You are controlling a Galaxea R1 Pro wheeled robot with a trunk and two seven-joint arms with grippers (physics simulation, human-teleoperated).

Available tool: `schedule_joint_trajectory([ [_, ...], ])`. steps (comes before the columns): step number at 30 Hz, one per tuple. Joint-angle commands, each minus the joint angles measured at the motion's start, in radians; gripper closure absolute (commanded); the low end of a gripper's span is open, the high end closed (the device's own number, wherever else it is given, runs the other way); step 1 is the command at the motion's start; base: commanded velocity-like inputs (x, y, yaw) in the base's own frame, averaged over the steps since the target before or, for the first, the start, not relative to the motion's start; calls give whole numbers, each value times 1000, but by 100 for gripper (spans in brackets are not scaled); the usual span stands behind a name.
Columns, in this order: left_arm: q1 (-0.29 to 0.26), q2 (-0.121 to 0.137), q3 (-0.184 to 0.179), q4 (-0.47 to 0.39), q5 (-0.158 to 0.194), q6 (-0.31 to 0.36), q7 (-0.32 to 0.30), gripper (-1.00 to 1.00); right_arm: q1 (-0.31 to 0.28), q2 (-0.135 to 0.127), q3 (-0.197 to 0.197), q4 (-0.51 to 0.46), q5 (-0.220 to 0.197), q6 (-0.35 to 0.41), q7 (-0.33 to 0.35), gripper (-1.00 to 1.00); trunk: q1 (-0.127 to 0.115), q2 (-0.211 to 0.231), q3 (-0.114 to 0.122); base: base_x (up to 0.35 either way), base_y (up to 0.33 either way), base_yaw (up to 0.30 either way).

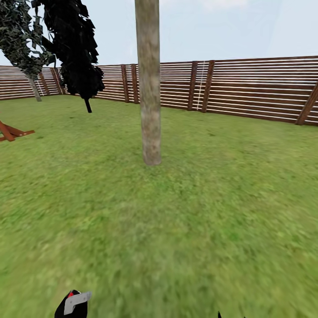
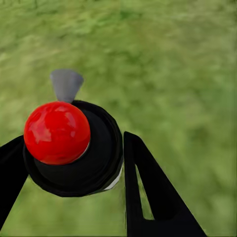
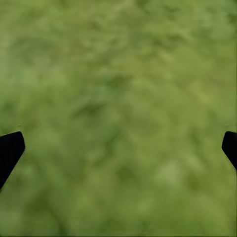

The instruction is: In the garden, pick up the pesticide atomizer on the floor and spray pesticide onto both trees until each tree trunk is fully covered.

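Observation:
A thick, pale grey-tan tree trunk (image 1: 149, 88) rises from the garden lawn ahead, its crown above view and its bark mottled with darker patches. The pesticide atomizer (image 2: 74, 148), black with a red round top and a grey nozzle, sits between the two black fingers of my left gripper (image 2: 74, 163), which is shut on it. The atomizer's top (image 1: 73, 304) also peeks in at the bottom edge of the head view. My right gripper (image 3: 118, 148) hangs open over bare grass, its two black fingertips (image 3: 10, 150) far apart at the picture's sides.
A brown slatted wooden fence (image 1: 247, 88) rings the lawn behind the trunk. Two thin-stemmed dark trees (image 1: 73, 48) stand at the back left. A low reddish wooden frame (image 1: 11, 131) lies at the far left edge. Open grass (image 1: 176, 221) lies between me and the trunk.

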Motion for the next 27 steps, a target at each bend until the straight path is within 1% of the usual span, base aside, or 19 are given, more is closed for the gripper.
schedule_joint_trajectory([
  [1, 0, 0, 0, 1, 0, 0, 0, 100, 0, 0, 0, 0, 0, 0, 0, -100, 0, 0, 0, 340, 0, 0],
  [27, 0, 0, 0, 1, 0, 0, 0, 100, 0, 0, 0, 0, 0, 0, 0, -100, 0, 0, 0, 340, 0, 0],
])
